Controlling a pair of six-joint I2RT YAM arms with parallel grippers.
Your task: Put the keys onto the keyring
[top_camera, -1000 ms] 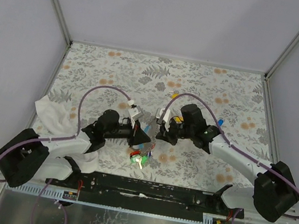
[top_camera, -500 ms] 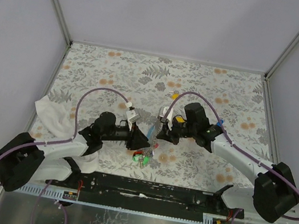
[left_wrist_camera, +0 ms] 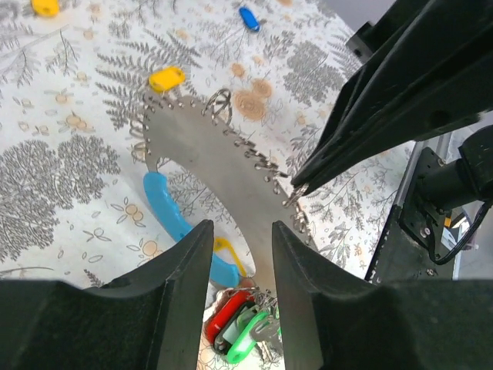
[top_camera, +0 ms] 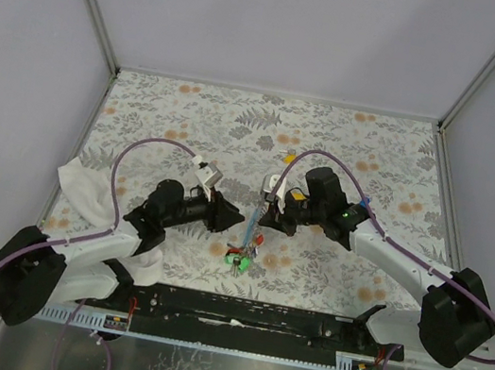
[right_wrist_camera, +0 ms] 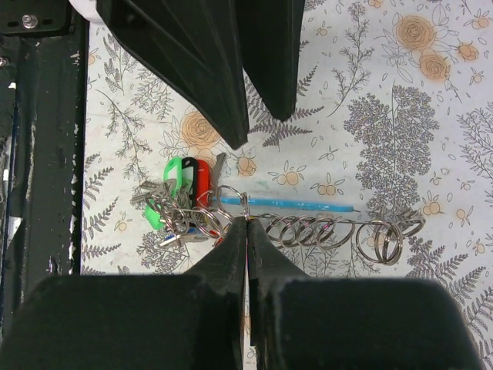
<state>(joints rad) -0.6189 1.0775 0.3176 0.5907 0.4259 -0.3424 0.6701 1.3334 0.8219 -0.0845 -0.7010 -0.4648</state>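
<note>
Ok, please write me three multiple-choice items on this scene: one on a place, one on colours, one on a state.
1. Where is the bunch of keys?
A) on the cloth
B) hanging in the air, on the near side of the right claw
C) by the far wall

2. Which key heads show in the right wrist view?
A) green, black, red
B) white, orange
C) purple only

3. How is the right claw?
A) wide open
B) shut on the keyring
C) out of view

Answers: B, the top view shows the bunch just nearer than the claw; A, those three heads lie side by side; B, it pinches a ring.
</note>
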